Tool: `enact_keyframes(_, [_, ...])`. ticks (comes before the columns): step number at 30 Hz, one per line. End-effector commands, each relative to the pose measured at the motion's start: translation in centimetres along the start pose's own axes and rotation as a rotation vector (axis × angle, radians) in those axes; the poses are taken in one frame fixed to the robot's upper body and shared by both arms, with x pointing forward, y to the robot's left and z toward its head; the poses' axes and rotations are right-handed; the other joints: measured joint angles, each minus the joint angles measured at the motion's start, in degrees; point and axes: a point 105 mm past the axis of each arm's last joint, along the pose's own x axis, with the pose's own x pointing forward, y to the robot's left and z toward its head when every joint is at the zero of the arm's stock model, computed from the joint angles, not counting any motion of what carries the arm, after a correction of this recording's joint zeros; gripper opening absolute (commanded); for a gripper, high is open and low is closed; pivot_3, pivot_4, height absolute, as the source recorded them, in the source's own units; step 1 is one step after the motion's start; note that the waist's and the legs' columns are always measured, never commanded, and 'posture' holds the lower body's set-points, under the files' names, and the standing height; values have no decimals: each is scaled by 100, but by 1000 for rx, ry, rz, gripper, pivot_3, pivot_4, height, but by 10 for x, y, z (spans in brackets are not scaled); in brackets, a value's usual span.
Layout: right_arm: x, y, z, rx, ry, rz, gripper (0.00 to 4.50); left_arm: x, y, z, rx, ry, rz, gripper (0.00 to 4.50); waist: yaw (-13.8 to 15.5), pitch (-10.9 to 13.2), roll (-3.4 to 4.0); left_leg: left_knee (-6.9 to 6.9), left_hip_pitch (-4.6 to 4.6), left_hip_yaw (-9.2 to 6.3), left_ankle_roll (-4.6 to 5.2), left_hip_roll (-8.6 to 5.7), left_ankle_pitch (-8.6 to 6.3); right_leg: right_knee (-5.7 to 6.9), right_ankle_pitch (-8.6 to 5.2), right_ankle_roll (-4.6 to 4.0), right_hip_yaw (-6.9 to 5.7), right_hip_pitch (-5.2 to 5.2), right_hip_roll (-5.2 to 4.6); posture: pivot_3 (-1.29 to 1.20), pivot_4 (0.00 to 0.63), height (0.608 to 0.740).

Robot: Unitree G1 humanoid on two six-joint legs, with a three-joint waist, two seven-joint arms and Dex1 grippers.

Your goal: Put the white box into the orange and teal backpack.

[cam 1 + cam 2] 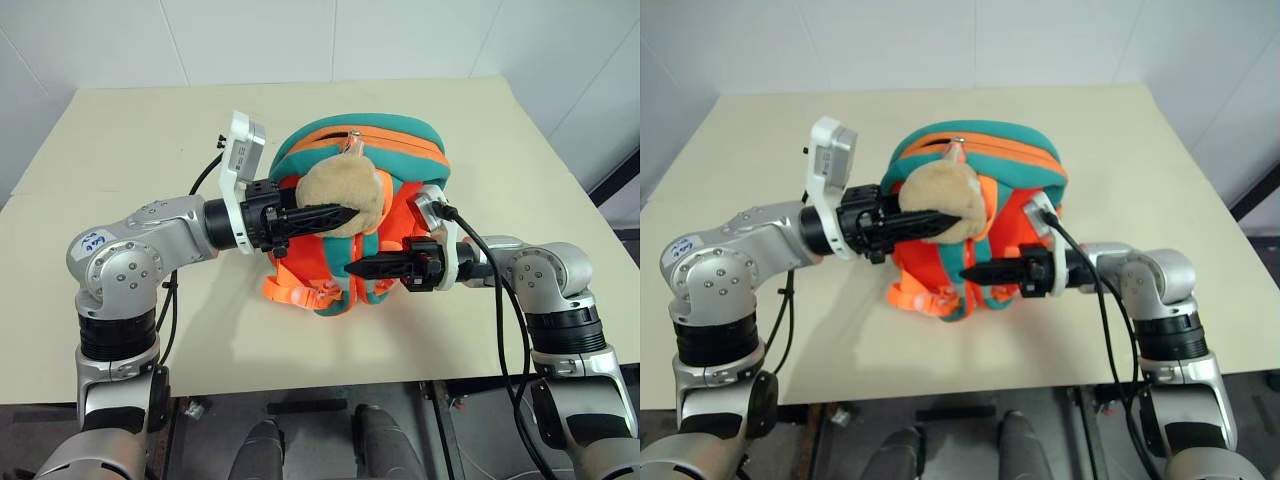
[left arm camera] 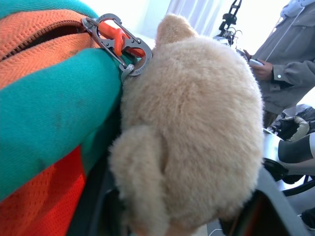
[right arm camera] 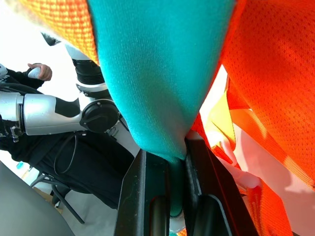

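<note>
The orange and teal backpack (image 1: 400,150) stands upright over the table, between my two grippers. A tan plush bear (image 1: 345,190) hangs on its front from a metal clip (image 2: 118,44) at the zip. My left gripper (image 1: 335,215) comes in from the left with its black fingers closed around the bear (image 2: 197,128). Lower down on the right, my right gripper (image 1: 362,268) is shut on a teal strip of the backpack (image 3: 162,73), which is pinched between its fingers (image 3: 147,191). The white box is out of view.
The beige table (image 1: 120,130) spreads wide on all sides of the backpack. Orange straps (image 1: 300,290) dangle at the backpack's lower front. A person in a grey jacket (image 2: 290,49) stands off to my right, holding a small device.
</note>
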Motion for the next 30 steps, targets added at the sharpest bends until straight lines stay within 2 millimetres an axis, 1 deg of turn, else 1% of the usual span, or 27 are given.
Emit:
enact_keyframes(1, [4,6,-1,-8,8,37,9,-9,-1,10,48,-19,16,1441,0,0,0,0,0,0,0,0,0,0,0,0,0,0,0,0,150,740])
enact_keyframes(4, [4,6,-1,-8,7,33,9,-20,2,21,68,-24,18,1431,-19,0,0,-2,0,1,0,0,0,-1,0,0,0,-1,0,0,150,740])
enact_keyframes(7, [4,5,-2,-6,7,28,9,-39,-9,31,63,14,-61,1431,-45,0,0,-5,1,1,0,1,0,0,0,0,1,-2,3,0,150,740])
enact_keyframes(10, [5,5,-3,-5,4,26,9,-60,-11,41,68,39,-71,1431,-59,0,0,-14,2,3,0,1,0,-3,-1,-1,2,-5,2,0,150,740])
enact_keyframes(14, [5,5,-3,-3,1,25,9,-87,-2,48,65,88,-5,1431,-46,0,0,-20,1,2,0,2,0,-9,-2,-3,2,-6,2,0,150,740])
enact_keyframes(17, [5,5,-4,0,-1,25,9,-103,6,54,67,95,58,1431,-44,0,0,-23,2,2,0,2,0,-11,-2,-3,2,-6,2,0,150,740])
enact_keyframes(21, [6,5,-4,1,-4,26,9,-118,14,53,43,110,112,1431,-54,0,1,-25,2,2,1,3,0,-10,-2,-4,1,-8,3,0,150,740])
enact_keyframes(26, [6,6,-4,4,-7,25,9,-141,29,49,-8,106,221,1431,-52,1,1,-27,0,3,1,4,0,-12,-2,-4,1,-10,2,0,150,740])
enact_keyframes(30, [5,6,-5,6,-8,23,9,-149,32,36,-27,167,253,1431,-59,1,1,-29,0,3,1,4,-1,-12,-3,-4,1,-11,3,0,150,740])
